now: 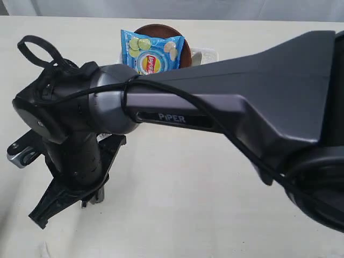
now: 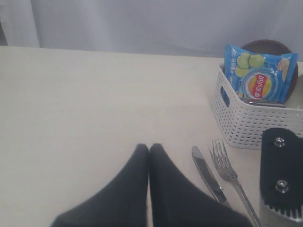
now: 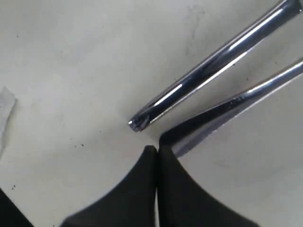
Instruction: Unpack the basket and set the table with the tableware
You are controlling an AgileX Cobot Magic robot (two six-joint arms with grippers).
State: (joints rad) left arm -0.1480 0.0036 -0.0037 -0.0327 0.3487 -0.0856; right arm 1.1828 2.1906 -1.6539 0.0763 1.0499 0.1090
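Here, the knife (image 2: 208, 176) and fork (image 2: 227, 168) lie side by side on the table (image 2: 94, 104), just beside the white basket (image 2: 251, 120), which holds a blue chip bag (image 2: 260, 78) and a brown plate (image 2: 270, 46). Both pincers are closed and empty — the left gripper (image 2: 149, 150) well above the table, the right gripper (image 3: 156, 151) with its tips just beside the ends of two steel handles (image 3: 203, 75).

Basket (image 1: 207, 54) at 12 o'clock on table (image 1: 188, 209); bag (image 1: 153, 51), plate (image 1: 161, 29) in it. Knife (image 2: 207, 176), fork (image 2: 228, 169) side by side beside basket.
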